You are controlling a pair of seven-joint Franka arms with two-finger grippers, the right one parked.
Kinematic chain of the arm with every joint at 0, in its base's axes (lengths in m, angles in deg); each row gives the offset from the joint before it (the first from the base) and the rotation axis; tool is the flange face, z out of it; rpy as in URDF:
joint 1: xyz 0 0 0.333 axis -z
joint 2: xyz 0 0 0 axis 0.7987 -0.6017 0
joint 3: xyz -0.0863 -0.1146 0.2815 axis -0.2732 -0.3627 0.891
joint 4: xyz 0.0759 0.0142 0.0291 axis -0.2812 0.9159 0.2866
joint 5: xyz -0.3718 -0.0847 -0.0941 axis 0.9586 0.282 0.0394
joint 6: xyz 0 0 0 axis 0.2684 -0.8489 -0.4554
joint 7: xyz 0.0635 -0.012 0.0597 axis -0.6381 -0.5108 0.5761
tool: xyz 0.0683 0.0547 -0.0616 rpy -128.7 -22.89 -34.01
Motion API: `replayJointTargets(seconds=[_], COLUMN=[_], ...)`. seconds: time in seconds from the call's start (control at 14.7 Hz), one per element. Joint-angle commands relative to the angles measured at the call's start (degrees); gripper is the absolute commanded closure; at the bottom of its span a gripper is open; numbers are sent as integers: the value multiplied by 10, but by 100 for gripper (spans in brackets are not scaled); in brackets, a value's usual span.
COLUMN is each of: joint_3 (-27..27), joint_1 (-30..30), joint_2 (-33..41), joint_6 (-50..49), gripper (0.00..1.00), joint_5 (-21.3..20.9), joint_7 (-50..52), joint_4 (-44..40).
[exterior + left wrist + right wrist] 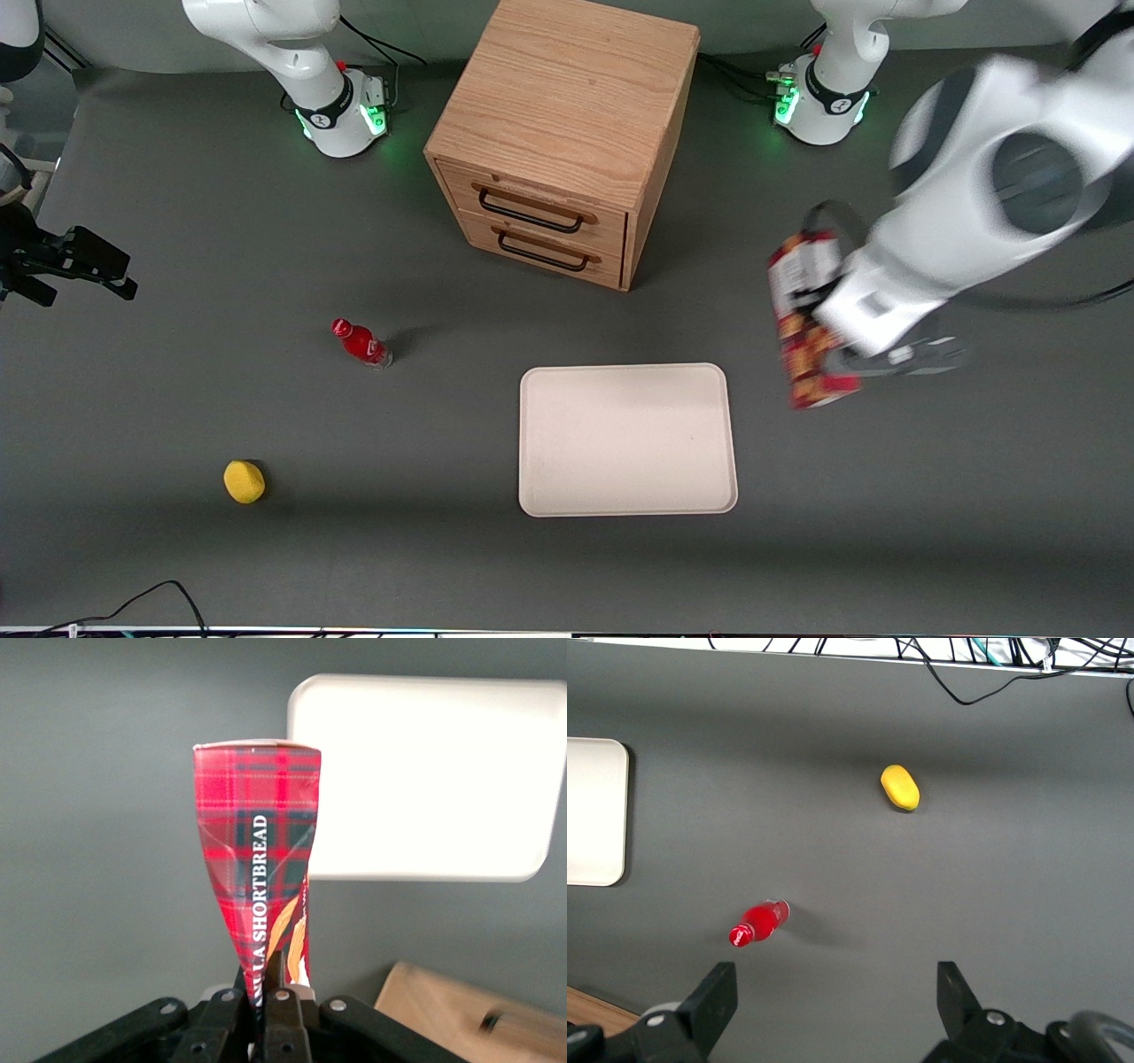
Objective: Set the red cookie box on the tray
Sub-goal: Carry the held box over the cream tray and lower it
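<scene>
The red cookie box (pixel 802 328) hangs in the air above the table, beside the tray (pixel 626 439) toward the working arm's end. It is a slim dark-red tartan carton (pixel 257 859) with cookie pictures, crushed thin where it is held. My gripper (pixel 266 988) is shut on the red cookie box, its fingers (pixel 285 979) pinching one end while the other end sticks out freely. The arm's wrist covers part of the box in the front view. The cream tray (pixel 425 775) lies flat with nothing on it.
A wooden two-drawer cabinet (pixel 563 137) stands farther from the front camera than the tray. A small red bottle (pixel 361 343) lies on the table toward the parked arm's end, and a yellow lemon (pixel 244 481) lies nearer the camera.
</scene>
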Motion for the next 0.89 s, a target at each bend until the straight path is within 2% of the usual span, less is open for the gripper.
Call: replayJointTargets(seconds=[0.0, 0.2, 0.34, 0.41, 0.48, 0.55, 0.82], joint_3=[-15, -15, -15, -14, -14, -14, -18], joint_1=[1, 7, 6, 6, 7, 6, -4], joint_2=[-105, -176, -194, -199, -204, -204, -158], joint_6=[96, 242, 291, 296, 296, 295, 228], gripper=[100, 100, 100, 100, 58, 1, 0], joint_5=[-49, -118, -170, -177, -180, -188, -177], joint_7=[26, 45, 64, 66, 66, 67, 55], joint_4=[-27, 2, 28, 31, 31, 33, 36])
